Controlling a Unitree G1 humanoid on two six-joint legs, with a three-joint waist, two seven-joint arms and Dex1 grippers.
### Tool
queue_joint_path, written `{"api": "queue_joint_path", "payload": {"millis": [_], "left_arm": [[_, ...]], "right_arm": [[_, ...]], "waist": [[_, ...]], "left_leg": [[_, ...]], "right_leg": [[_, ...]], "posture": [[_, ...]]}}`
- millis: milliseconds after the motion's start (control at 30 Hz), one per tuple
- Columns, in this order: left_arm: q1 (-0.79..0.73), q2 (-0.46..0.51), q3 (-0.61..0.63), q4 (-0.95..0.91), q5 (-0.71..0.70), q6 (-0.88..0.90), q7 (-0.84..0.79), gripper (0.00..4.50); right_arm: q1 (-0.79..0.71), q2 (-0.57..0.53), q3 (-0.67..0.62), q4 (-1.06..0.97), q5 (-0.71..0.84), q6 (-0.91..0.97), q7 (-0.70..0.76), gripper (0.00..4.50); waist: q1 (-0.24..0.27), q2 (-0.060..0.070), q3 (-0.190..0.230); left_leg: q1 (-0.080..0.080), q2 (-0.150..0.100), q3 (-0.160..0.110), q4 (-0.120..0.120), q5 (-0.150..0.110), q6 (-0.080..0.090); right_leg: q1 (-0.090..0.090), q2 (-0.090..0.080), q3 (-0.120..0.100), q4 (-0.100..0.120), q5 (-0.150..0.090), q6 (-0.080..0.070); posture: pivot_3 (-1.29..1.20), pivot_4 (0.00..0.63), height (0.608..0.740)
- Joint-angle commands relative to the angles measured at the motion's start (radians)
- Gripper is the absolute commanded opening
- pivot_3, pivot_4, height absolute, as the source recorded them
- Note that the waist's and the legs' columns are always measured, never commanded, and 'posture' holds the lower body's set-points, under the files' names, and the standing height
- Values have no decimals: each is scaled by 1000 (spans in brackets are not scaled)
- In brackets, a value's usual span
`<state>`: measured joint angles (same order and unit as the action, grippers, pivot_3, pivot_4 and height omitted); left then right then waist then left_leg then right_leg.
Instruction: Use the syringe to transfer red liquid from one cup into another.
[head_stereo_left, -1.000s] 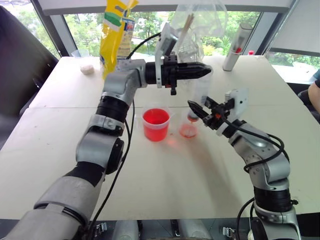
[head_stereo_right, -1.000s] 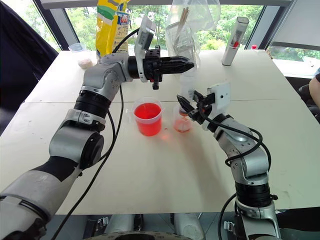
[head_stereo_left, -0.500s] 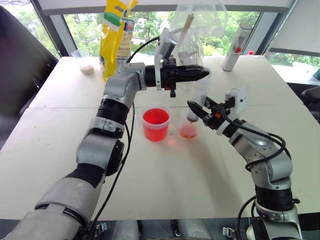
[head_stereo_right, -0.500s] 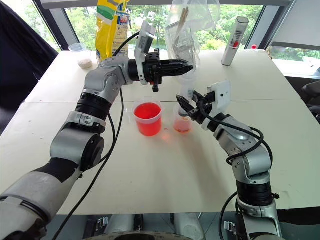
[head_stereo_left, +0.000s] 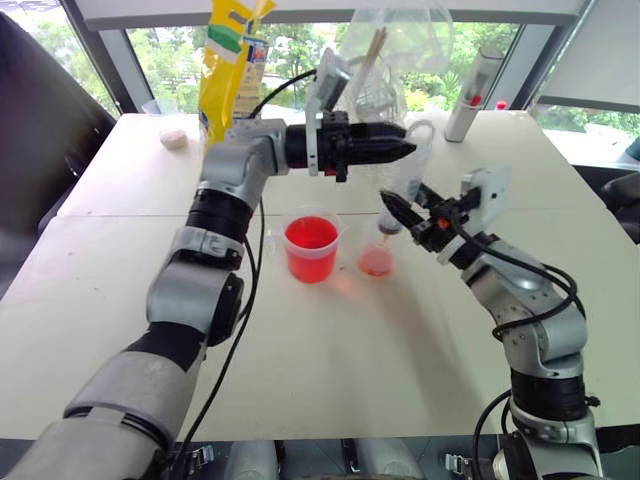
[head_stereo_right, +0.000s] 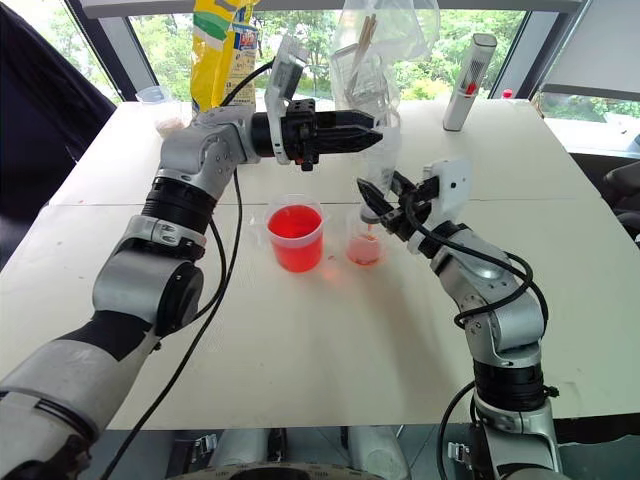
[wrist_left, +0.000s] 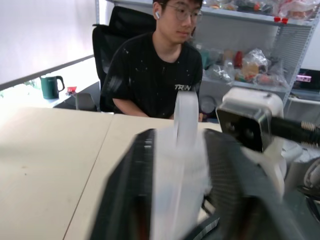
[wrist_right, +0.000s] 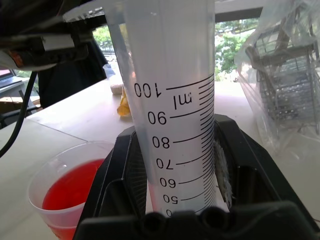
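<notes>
Near the middle of the worktop, the handled cup stood with red liquid in it, and the smaller clear cup sat just beside it toward the robot's right, a shallow pool of red at its bottom. Above that smaller cup the right claw pinched the barrel of the syringe, which stood nearly upright, its tip just over the cup's mouth. In the right wrist view the black fingers pressed both sides of the barrel around the middle graduation marks, and the marked length looked clear of liquid. The left claw reached level across at the plunger's top end; in its wrist view the two fingers flanked the pale plunger, but whether they were gripping it or had let go could not be told.

The main risk, as a judgement, lay with that upper claw: if it drew aside while catching the plunger, the syringe could be tilted in the right claw's grasp and its tip knock the light small cup over. Any drops left in the tip could also fall on the worktop if the syringe were carried off.
</notes>
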<state>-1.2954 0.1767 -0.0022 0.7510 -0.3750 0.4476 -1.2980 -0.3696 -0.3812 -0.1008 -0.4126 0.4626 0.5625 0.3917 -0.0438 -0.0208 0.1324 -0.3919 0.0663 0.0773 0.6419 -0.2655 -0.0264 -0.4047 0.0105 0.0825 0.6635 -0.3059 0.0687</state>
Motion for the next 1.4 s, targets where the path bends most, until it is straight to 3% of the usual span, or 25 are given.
{"api": "queue_joint_path", "payload": {"millis": [33,100,333,567,833,967,1067,1167,1400], "left_arm": [[-24,16,41,-26,-30,18,24,3712],[-36,30,65,-27,-49,34,30,4426],[-35,127,119,-57,-86,92,42,4426],[109,242,82,-254,-109,198,-6,4426],[285,312,58,-447,-122,257,14,4426],[348,313,50,-517,-126,260,42,4426],[378,311,45,-553,-129,258,65,4426],[408,326,37,-594,-130,247,68,4426],[469,368,31,-690,-152,242,53,4426]], "right_arm": [[-27,4,-9,-54,6,-44,6,1464],[-24,7,-6,-46,4,-50,8,1464],[-8,13,2,-25,-6,-61,16,1464],[-20,-10,-12,-37,-1,-26,8,1464],[-271,-169,-155,-53,155,396,-89,1464],[-504,-248,-225,127,186,763,-170,1464],[-589,-296,-224,261,146,967,-193,1464],[-583,-331,-210,355,152,1050,-184,1464],[-405,-376,-65,462,253,1052,-203,1464]], "waist": [[0,0,0],[-1,0,0],[0,0,0],[-1,0,0],[1,2,1],[2,2,1],[3,1,0],[3,1,0],[-2,1,1]], "left_leg": [[0,0,0,0,0,0],[0,0,0,0,0,0],[0,0,0,0,0,0],[1,1,-1,0,0,0],[1,1,0,0,0,0],[1,1,0,0,0,0],[1,1,0,0,0,0],[0,1,1,-1,0,0],[1,0,2,-7,0,0]], "right_leg": [[0,0,0,0,0,0],[0,0,0,0,0,0],[0,0,0,0,0,0],[0,0,1,1,0,0],[0,-3,0,2,0,0],[0,-4,0,1,0,0],[0,-5,1,1,0,-1],[0,-5,2,-1,0,-1],[-2,-4,5,-3,0,0]], "posture": [[0,150,739],[0,150,739],[0,150,739],[0,150,739],[0,150,739],[0,150,739],[0,150,739],[0,150,739],[0,150,739]]}}
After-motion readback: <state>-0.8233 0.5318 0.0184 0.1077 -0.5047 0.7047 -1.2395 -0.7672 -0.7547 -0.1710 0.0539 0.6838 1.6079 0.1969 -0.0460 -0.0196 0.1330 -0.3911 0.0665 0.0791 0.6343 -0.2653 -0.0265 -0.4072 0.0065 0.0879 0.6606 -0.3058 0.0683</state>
